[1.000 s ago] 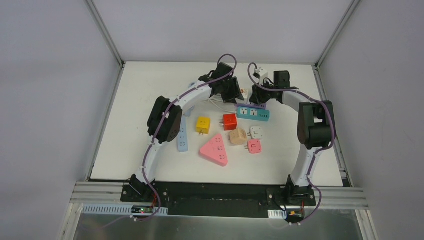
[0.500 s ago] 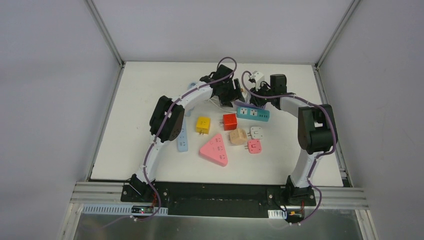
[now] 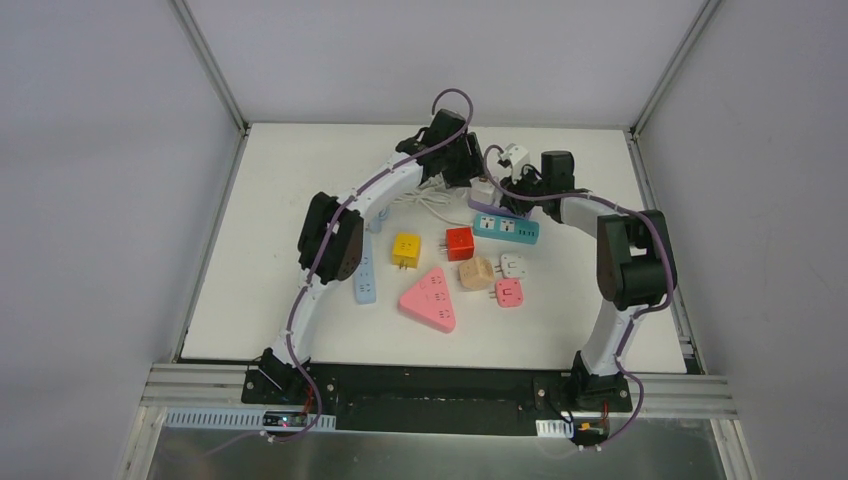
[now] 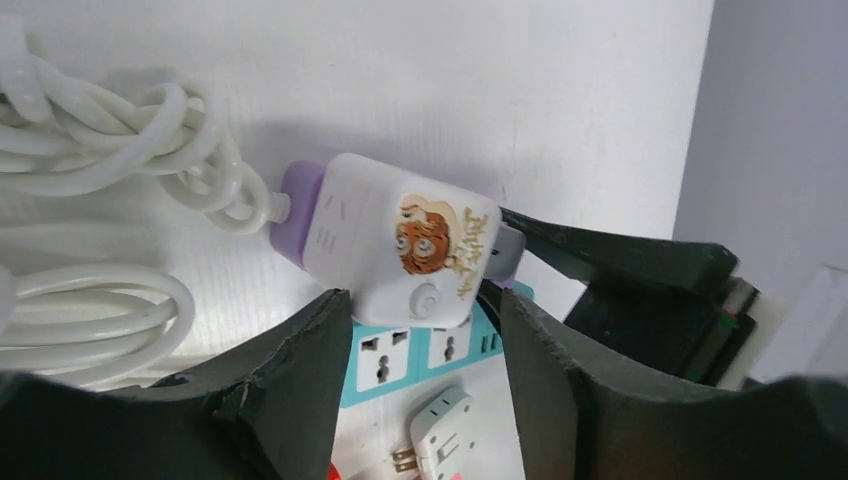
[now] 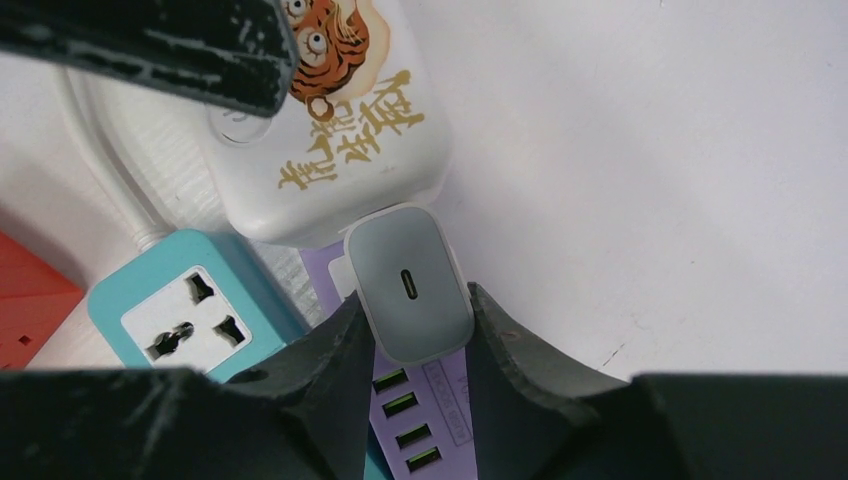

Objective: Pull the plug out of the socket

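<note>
Moved since a second ago: the left arm's wrist has swung toward the far edge of the table (image 3: 280, 200), and the right arm's wrist has turned a little in place. A loop of white cord (image 4: 120, 130) now lies uncovered beside the left arm.

Item 1, socket: purple power strip (image 4: 400, 250) with a white tiger-sticker adapter plugged into it. It lies flat at the far middle of the table, just beside the teal power strip (image 5: 180, 310), with the cord leaving one end.

Item 2, plug: grey USB charger (image 5: 410, 285), plugged into the top of the purple strip, beside the white adapter. No gap shows between the two.

Item 3, left gripper (image 4: 420, 305): jaws apart, straddling the near edge of the white adapter. Whether either finger presses on it is hard to tell from the wrist view.

Item 4, right gripper (image 5: 415, 300): fingers closed against both sides of the grey USB charger.

Item 5, bystanders: yellow cube adapter (image 3: 405, 249), red cube adapter (image 3: 459, 242) and pink triangular socket (image 3: 430, 298), all nearer the arms and well apart from the work.

Status: the grasp on the plug looks done, the bracing of the socket looks unfinished, and the plug is not yet drawn out. Remaining, by judgement: steady the strip with the left gripper, then pull the charger straight off until it comes free.
</note>
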